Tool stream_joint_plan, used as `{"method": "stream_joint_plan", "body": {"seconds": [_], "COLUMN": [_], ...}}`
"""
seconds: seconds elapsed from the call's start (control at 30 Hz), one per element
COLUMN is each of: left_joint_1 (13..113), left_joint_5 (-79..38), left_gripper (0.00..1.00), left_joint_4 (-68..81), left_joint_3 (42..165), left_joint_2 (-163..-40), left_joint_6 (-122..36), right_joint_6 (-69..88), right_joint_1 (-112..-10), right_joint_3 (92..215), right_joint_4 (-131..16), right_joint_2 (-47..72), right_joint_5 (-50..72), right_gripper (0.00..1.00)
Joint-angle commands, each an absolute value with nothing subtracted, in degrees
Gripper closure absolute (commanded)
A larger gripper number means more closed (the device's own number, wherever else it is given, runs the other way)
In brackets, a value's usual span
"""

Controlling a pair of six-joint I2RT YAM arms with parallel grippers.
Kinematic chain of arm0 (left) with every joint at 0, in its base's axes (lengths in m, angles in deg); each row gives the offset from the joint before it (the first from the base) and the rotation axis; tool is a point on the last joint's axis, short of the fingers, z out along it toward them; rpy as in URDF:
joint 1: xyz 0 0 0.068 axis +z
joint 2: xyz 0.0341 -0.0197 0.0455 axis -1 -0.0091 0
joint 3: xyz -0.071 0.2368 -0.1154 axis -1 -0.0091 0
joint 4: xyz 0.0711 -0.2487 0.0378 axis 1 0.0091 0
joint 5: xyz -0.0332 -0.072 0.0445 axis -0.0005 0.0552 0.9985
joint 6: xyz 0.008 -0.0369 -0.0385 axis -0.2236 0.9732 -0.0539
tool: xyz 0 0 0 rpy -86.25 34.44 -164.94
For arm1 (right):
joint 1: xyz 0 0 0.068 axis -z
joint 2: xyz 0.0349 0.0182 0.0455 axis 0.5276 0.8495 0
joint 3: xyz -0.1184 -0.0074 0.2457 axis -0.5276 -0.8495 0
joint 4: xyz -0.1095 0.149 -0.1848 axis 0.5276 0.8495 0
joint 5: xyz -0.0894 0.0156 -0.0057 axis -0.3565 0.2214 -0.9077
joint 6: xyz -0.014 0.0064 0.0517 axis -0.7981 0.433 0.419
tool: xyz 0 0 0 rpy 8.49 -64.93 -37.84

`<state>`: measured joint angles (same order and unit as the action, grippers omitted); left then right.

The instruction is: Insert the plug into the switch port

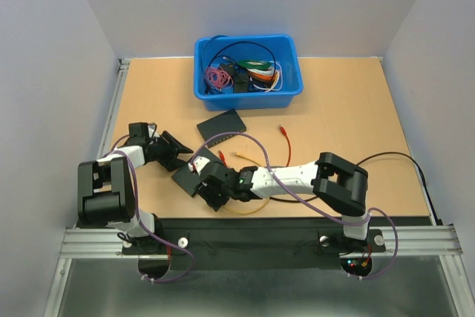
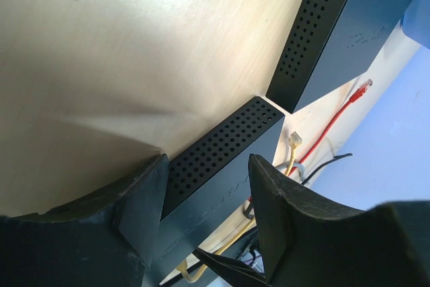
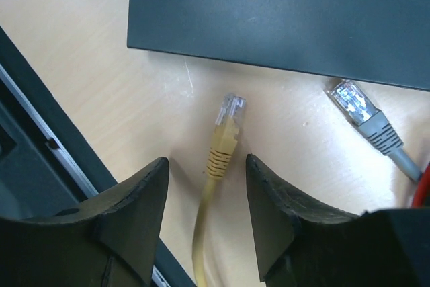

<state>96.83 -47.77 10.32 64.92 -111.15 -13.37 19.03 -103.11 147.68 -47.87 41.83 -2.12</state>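
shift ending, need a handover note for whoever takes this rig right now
Left hand: open, astride one end of the near switch; contact unclear.
Right hand: open, holding nothing.
Yellow plug: loose on the table between the right hand's fingers, tip just short of the switch's edge; a grey plug lies beside it.
Done: no plug seen in any port.
Left: grasp the yellow plug, find the port side, insert.

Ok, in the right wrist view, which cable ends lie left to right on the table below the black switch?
yellow plug -> grey plug -> red cable, just a sliver at the right edge
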Motion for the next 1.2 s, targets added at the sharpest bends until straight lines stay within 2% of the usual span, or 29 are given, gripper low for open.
{"method": "stream_joint_plan", "body": {"seconds": [0.0, 0.3, 0.57, 0.87, 0.93, 0.97, 1.0, 1.17], "left_joint_1": [97.56, 98.27, 98.35, 98.62, 98.62, 98.62, 98.62, 98.7], "left_joint_5": [-40.0, -37.18, -36.92, -36.74, -36.83, -37.09, -37.27, -41.03], "left_gripper": [0.36, 0.36, 0.36, 0.36, 0.36, 0.36, 0.36, 0.36], "left_joint_4": [17.26, 19.37, 19.37, 19.37, 19.37, 19.2, 19.28, 18.84], "left_joint_3": [65.33, 67.18, 66.74, 66.39, 66.3, 66.21, 66.3, 66.74], "left_joint_2": [-112.32, -113.28, -113.9, -113.2, -113.2, -113.11, -113.11, -110.92], "left_joint_6": [-16.41, -19.13, -20.19, -20.72, -20.98, -20.98, -21.07, -22.65], "right_joint_6": [13.97, 13.88, 13.26, 13.26, 13.79, 13.88, 14.05, 15.28], "right_joint_1": [-103.3, -103.3, -103.3, -103.3, -103.3, -103.3, -103.3, -102.77], "right_joint_3": [147.92, 149.5, 151.96, 154.96, 155.04, 154.96, 154.7, 145.48], "right_joint_4": [-36.45, -35.92, -35.92, -35.74, -35.74, -35.74, -35.92, -43.03], "right_joint_2": [44.78, 45.57, 46.79, 49.08, 49.08, 48.91, 48.39, 34.19], "right_joint_5": [-4.51, -9.87, -8.99, -10.22, -10.83, -11.1, -11.36, -8.14], "right_gripper": [0.44, 0.44, 0.56, 0.57, 0.72, 0.96, 1.0, 1.0]}}
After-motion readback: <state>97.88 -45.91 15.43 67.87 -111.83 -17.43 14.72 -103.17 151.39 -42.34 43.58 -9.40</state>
